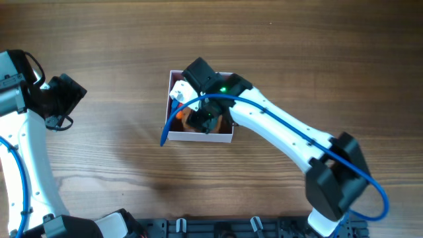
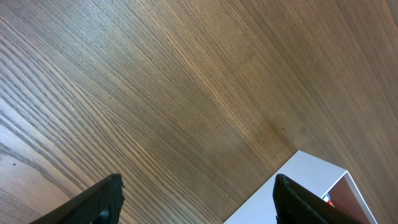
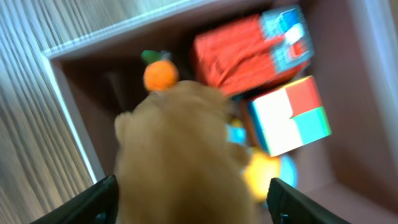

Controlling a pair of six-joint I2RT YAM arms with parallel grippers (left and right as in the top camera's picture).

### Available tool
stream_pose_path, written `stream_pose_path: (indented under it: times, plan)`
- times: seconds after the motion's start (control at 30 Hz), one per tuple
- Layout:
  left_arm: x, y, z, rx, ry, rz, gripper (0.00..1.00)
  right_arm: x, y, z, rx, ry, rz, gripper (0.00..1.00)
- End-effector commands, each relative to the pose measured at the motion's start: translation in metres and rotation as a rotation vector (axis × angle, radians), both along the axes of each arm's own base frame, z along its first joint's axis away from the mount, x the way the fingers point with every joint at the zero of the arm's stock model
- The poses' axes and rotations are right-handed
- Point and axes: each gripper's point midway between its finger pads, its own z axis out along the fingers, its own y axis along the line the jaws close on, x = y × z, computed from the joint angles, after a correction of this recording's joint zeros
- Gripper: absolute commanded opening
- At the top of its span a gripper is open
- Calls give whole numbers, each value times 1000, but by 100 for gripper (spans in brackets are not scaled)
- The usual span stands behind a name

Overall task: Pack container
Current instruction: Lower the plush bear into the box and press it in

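The container (image 1: 198, 137) is a shallow square box with white walls and a dusty-pink inside, at the table's middle. Its white corner also shows in the left wrist view (image 2: 305, 180). My right gripper (image 1: 205, 119) hangs over its inside (image 3: 348, 93), fingers wide apart (image 3: 189, 199). A blurred tan plush toy (image 3: 180, 155) lies between them, with a gap to the right finger. Inside the box are a small orange fruit toy (image 3: 160, 74), a red and blue packet (image 3: 249, 50) and a coloured cube (image 3: 289, 115). My left gripper (image 1: 69, 96) is open and empty, left of the box (image 2: 196, 199).
Brown wood-grain table (image 1: 297, 53) all round the box. A blue cable (image 1: 173, 119) loops from the right arm over the box's left wall. A yellow and blue item (image 3: 267, 171) lies beside the plush. A black rail (image 1: 218, 228) runs along the front edge.
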Motion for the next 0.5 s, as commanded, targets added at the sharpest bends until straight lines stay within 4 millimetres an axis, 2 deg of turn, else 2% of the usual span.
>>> stream_pose_path:
  times: [0.0, 0.07, 0.17, 0.2, 0.23, 0.27, 0.3, 0.33, 0.47]
  plan:
    - [0, -2, -1, -15, -4, 0, 78, 3, 8, 46, 87, -105, 17, 84]
    - [0, -2, -1, -15, -4, 0, 78, 4, 9, 55, 107, -127, 16, 87]
    - [0, -1, -1, -15, -5, 0, 78, 3, 8, 55, 106, -118, 9, 79]
    - [0, -2, -1, -15, -4, 0, 78, 2, 7, 54, 103, -113, 7, 69]
    - [0, -1, -1, -15, -5, 0, 79, 1, 6, 53, 96, -106, 7, 55]
    - [0, -2, -1, -15, -4, 0, 78, -1, 4, 51, 87, -97, 7, 27]
    - [0, -2, -1, -15, -4, 0, 78, -3, 2, 49, 79, -88, 6, 9]
    - [0, -2, -1, -15, -4, 0, 78, -5, 0, 46, 67, -74, 5, 4]
    - [0, -2, -1, -15, -4, 0, 78, -18, -3, 27, 44, 4, 15, 4]
